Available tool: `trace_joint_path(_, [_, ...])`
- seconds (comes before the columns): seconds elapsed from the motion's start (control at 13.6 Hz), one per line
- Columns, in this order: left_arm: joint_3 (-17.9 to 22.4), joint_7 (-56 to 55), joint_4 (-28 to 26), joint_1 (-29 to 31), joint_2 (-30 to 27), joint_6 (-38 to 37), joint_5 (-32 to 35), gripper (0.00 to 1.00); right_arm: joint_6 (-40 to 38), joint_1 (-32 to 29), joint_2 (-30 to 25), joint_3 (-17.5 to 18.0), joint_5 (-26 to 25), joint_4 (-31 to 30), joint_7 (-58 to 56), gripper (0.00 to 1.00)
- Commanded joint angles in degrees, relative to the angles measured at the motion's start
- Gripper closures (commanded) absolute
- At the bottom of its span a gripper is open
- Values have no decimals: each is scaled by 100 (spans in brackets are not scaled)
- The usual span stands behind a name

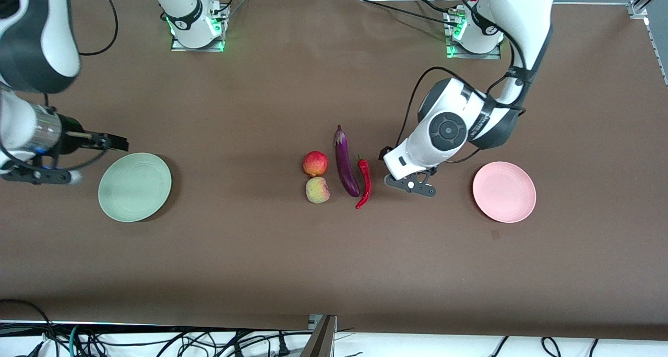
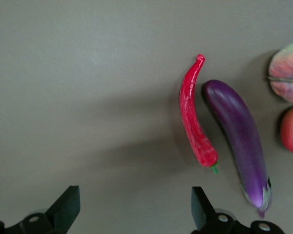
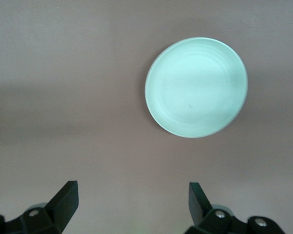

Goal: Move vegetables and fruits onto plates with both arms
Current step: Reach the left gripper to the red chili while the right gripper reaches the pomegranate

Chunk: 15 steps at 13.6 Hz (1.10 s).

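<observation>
The purple eggplant (image 1: 345, 161) and the red chili (image 1: 364, 183) lie side by side at mid-table. The red fruit (image 1: 315, 163) and the yellow-green fruit (image 1: 317, 190) sit beside the eggplant, toward the right arm's end. My left gripper (image 1: 403, 175) hovers open and empty over bare table beside the chili. Its wrist view shows the gripper (image 2: 134, 204), the chili (image 2: 193, 122), eggplant (image 2: 239, 136) and both fruits (image 2: 289, 73). The pink plate (image 1: 504, 191) and the green plate (image 1: 134, 187) are empty. My right gripper (image 1: 39, 161) is open beside the green plate (image 3: 196, 87), over bare table (image 3: 132, 202).
The brown table cloth (image 1: 334, 263) spreads wide on all sides of the produce. Both arm bases (image 1: 197, 25) stand along the table edge farthest from the front camera. Cables hang below the nearest edge.
</observation>
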Motion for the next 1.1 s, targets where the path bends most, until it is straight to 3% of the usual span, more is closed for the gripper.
trace_joint_path(0.0, [69, -587, -167, -140, 6, 299, -89, 0, 341, 137, 392, 3, 319, 93, 59, 0])
trace_joint_path(0.22, [60, -579, -957, -192, 147, 2133, -71, 0, 851, 312, 813, 11, 556, 84, 68, 0])
trace_joint_path(0.59, [69, -579, -967, -474, 621, 2849, -36, 0, 1511, 971, 1298, 11, 663, 84, 962, 0])
trace_joint_path(0.81, [69, -579, -950, -535, 683, 2903, -45, 0, 1757, 1507, 1456, 11, 724, 84, 1543, 0])
trace_joint_path(1.03, [69, -640, -862, -649, 789, 3069, -53, 0, 2196, 1938, 1675, 11, 1207, 84, 2219, 0])
